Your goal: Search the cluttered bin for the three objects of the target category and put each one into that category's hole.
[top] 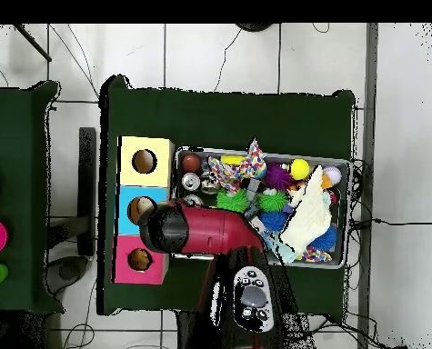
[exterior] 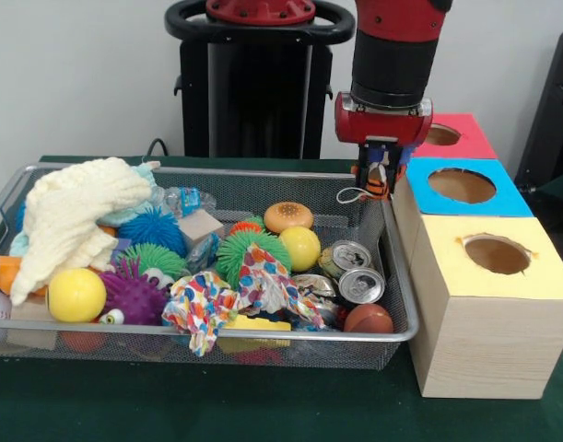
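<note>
On the dark green cloth-covered table (exterior: 216,405), over white floor tiles (top: 219,54), a silver wire mesh bin (exterior: 396,276) of toys and crushed silver cans (exterior: 355,272) adjoins three wooden boxes (exterior: 475,322) with holes. The red-black gripper (exterior: 378,180) hangs by the bin's corner; whether it grips anything I cannot tell.

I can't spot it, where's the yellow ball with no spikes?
Front view: the yellow ball lies at the bin's left end, beside the purple spiky toy, in front of the cream cloth.
</note>
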Action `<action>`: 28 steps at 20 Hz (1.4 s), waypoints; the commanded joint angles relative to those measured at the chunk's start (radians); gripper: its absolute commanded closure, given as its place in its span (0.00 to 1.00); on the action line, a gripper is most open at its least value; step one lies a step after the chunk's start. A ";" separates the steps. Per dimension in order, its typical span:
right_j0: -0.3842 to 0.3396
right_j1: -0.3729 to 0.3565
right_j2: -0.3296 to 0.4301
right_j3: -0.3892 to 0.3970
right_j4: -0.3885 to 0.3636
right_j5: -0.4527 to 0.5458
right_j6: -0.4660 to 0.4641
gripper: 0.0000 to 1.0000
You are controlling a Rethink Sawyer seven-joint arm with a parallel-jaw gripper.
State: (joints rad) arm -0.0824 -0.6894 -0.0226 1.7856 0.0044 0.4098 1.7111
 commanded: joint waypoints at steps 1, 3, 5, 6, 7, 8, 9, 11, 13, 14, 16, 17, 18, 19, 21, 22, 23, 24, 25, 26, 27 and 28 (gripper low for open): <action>-0.068 -0.054 0.170 0.074 0.038 -0.122 0.128 1.00; -0.062 -0.061 0.165 0.073 0.034 -0.110 0.131 1.00; -0.059 -0.065 0.159 0.072 0.032 -0.105 0.133 1.00; -0.063 -0.065 0.159 0.065 0.031 -0.097 0.127 1.00; -0.062 -0.066 0.158 0.064 0.030 -0.092 0.126 1.00; -0.060 -0.066 0.155 0.061 0.030 -0.086 0.126 1.00; -0.057 -0.066 0.151 0.057 0.029 -0.081 0.126 1.00; -0.058 -0.067 0.153 0.053 0.028 -0.074 0.122 1.00; -0.052 -0.063 0.149 0.045 0.026 -0.072 0.123 1.00; -0.054 -0.062 0.152 0.040 0.021 -0.078 0.118 1.00; -0.076 -0.051 0.185 0.029 -0.014 -0.144 0.082 1.00; -0.091 -0.033 0.201 0.025 -0.021 -0.160 0.073 1.00; -0.106 -0.015 0.217 0.021 -0.027 -0.176 0.064 1.00; -0.120 0.005 0.230 0.018 -0.037 -0.196 0.058 1.00; -0.141 0.034 0.244 0.008 -0.058 -0.226 0.047 1.00; -0.165 0.053 0.259 0.000 -0.080 -0.254 0.029 1.00; -0.178 0.069 0.265 -0.013 -0.101 -0.275 0.016 1.00; -0.189 0.078 0.271 -0.023 -0.118 -0.286 0.006 1.00; -0.190 0.084 0.261 -0.038 -0.138 -0.294 -0.002 1.00; -0.194 0.084 0.256 -0.052 -0.162 -0.301 -0.012 1.00; -0.194 0.084 0.245 -0.068 -0.183 -0.303 -0.021 1.00; -0.198 0.088 0.238 -0.084 -0.198 -0.298 -0.027 1.00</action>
State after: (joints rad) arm -0.2291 -0.6716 0.1423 1.7669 -0.0815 0.1774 1.7111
